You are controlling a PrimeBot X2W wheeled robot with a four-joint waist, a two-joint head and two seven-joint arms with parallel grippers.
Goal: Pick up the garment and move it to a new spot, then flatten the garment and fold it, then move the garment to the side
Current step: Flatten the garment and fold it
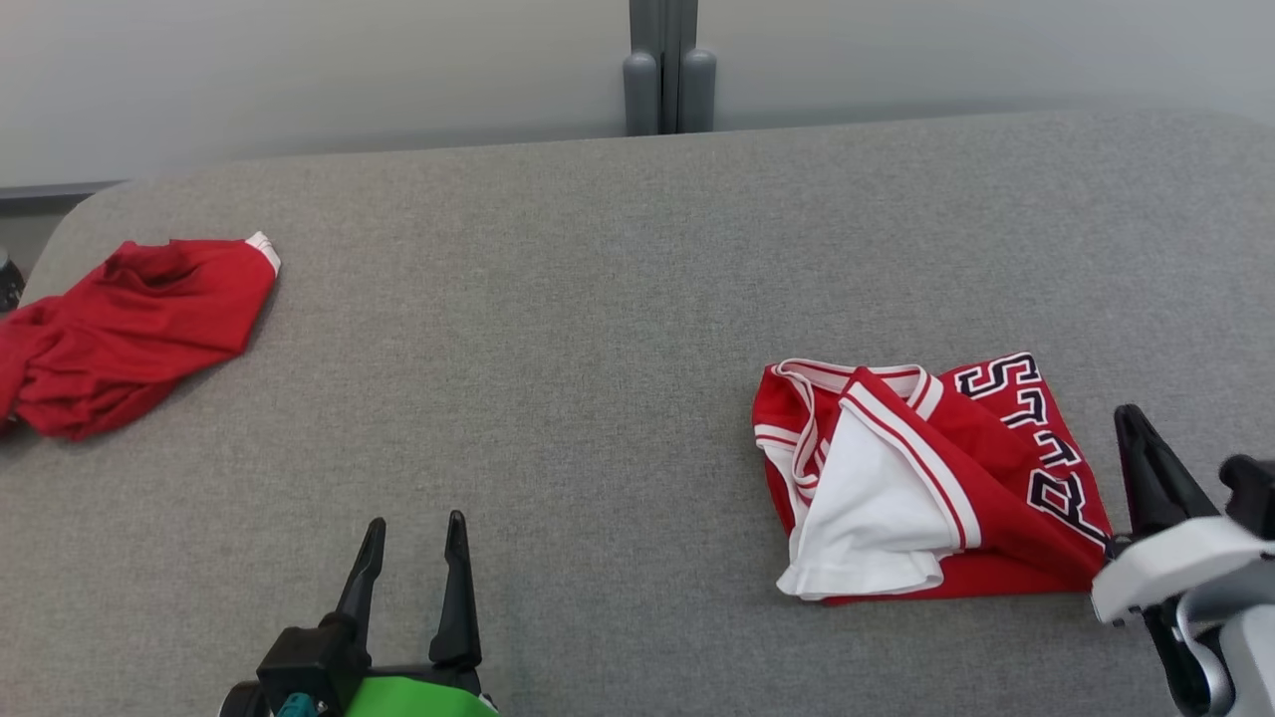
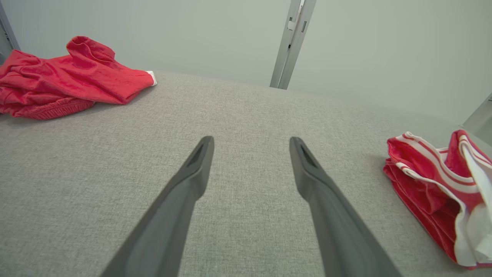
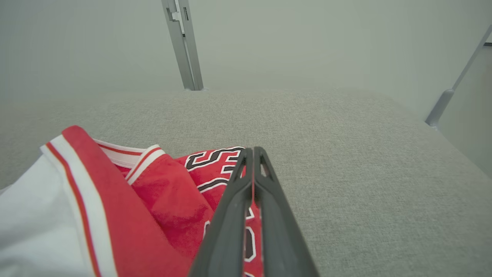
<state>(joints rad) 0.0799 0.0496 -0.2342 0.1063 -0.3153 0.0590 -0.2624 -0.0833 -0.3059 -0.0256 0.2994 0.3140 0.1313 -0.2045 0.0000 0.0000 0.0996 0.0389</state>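
Observation:
The garment [image 1: 996,478] is a red jersey with white trim and dark lettering, lying folded on the right of the grey table [image 1: 598,349]. Its white inside shows at the front left. The left wrist view has the garment [image 2: 423,181] at its right edge. My right gripper [image 1: 1128,413] is shut at the garment's right edge, its wrist against the lower right corner. In the right wrist view my right gripper [image 3: 253,151] has both fingers pressed together over the lettered part of the garment [image 3: 165,200]; no cloth shows between the tips. My left gripper [image 1: 413,533] [image 2: 251,144] stands open over bare table.
A second, crumpled red garment [image 1: 129,329] [image 2: 69,80] lies at the table's far left edge. A grey post [image 1: 667,70] stands behind the table's far side. The table's right edge runs well to the right of my right gripper.

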